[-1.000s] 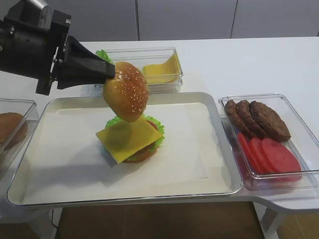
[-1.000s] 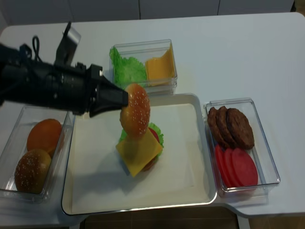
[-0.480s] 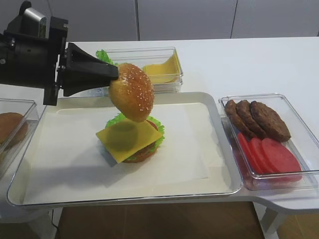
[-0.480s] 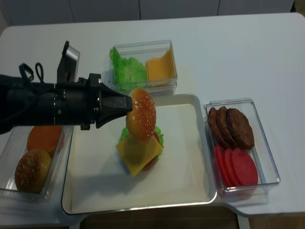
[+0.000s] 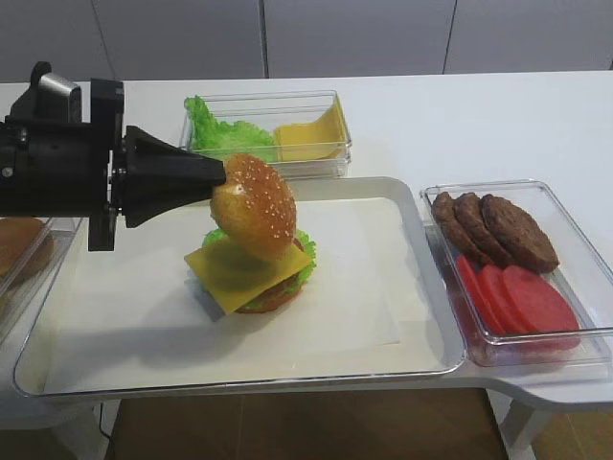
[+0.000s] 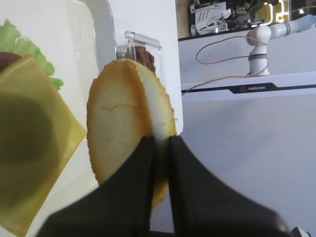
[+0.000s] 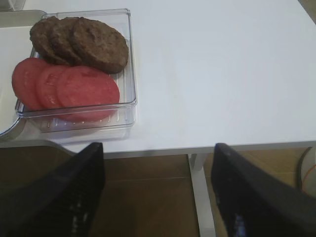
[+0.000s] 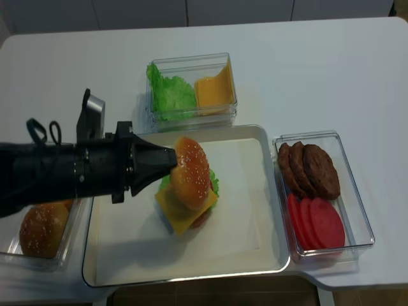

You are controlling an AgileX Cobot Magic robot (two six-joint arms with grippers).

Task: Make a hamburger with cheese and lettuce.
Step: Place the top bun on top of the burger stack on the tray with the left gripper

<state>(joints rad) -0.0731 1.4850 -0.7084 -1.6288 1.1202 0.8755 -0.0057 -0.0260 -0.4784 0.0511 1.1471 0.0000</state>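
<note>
Base, lettuce point(image 5: 305, 241) and cheese point(image 5: 247, 273) stacked on tray point(image 5: 421, 316); left end effector point(image 5: 222, 176) pinching sesame bun top point(image 5: 254, 206), tilted above, not yet seated.

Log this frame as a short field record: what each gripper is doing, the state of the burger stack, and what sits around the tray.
left gripper: shut on the golden sesame-seeded bun top, held tilted above the stack
right gripper: open, holding nothing, beside the table edge
stack on metal tray: square yellow cheese slice uppermost, frilly green lettuce showing beneath
bun top: not yet released
right container: dark brown patties, red tomato slices
</note>
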